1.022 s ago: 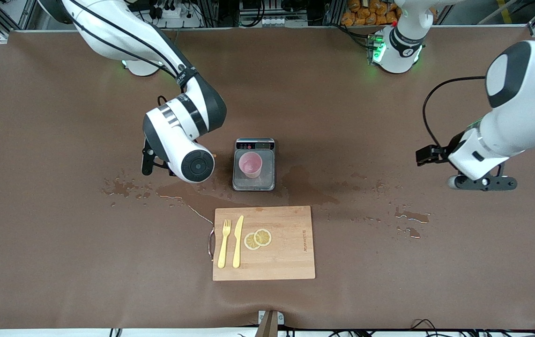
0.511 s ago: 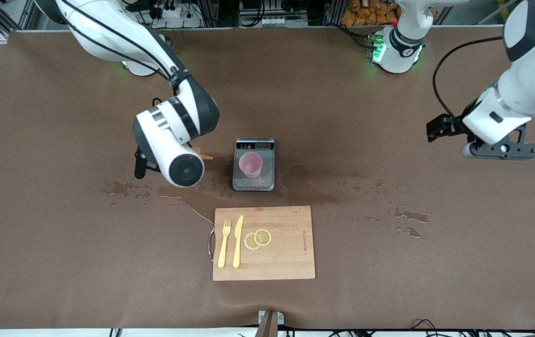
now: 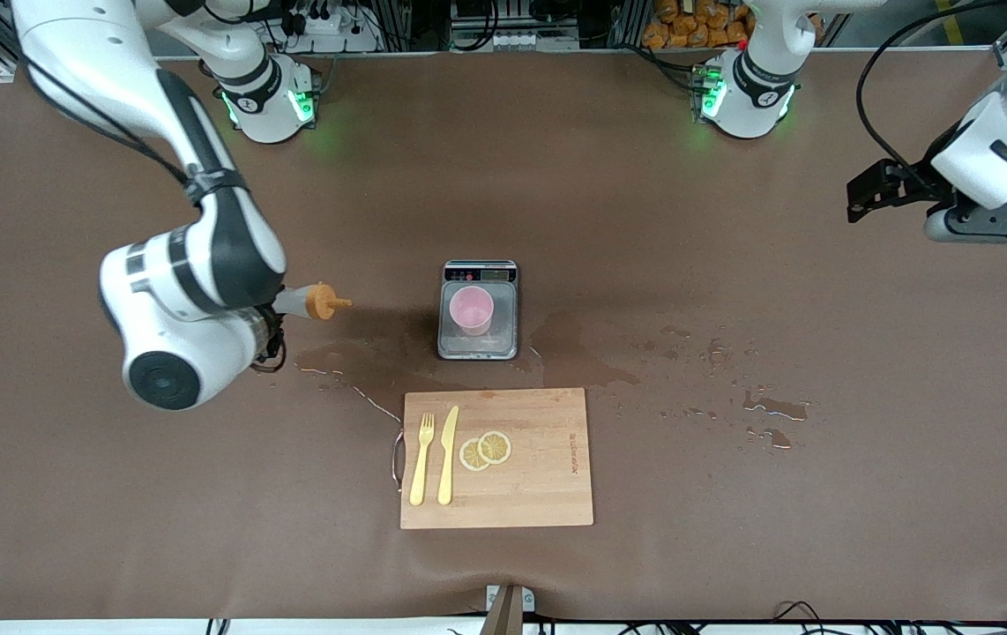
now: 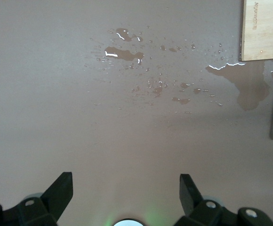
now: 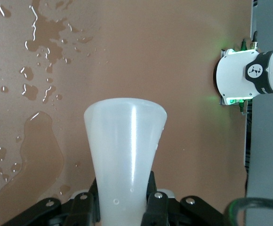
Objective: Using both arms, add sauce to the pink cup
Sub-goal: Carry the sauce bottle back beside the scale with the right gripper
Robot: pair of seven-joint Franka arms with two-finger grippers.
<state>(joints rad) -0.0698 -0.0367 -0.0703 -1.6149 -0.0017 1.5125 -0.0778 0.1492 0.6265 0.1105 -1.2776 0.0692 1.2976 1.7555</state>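
Observation:
The pink cup (image 3: 471, 310) stands upright on the grey scale (image 3: 504, 336) mid-table. The sauce (image 3: 294, 302), a whitish squeeze bottle with an orange nozzle cap (image 3: 322, 302), is held level over the wet table toward the right arm's end, its nozzle pointing at the cup and well short of it. My right gripper (image 5: 122, 202) is shut on the bottle's (image 5: 125, 150) body; the wrist hides it in the front view. My left gripper (image 3: 993, 220) hangs open and empty over the table at the left arm's end, its fingers (image 4: 61, 188) wide apart.
A wooden cutting board (image 3: 539, 476) lies nearer the camera than the scale, with a yellow fork (image 3: 421, 459), a yellow knife (image 3: 447, 454) and lemon slices (image 3: 486, 450) on it. Water puddles (image 3: 362, 370) spread beside the scale, and more (image 3: 772, 410) toward the left arm's end.
The right arm has swung away from the scale toward its end of the table, carrying the bottle, which now shows only in part. The left arm has drawn back toward its base.

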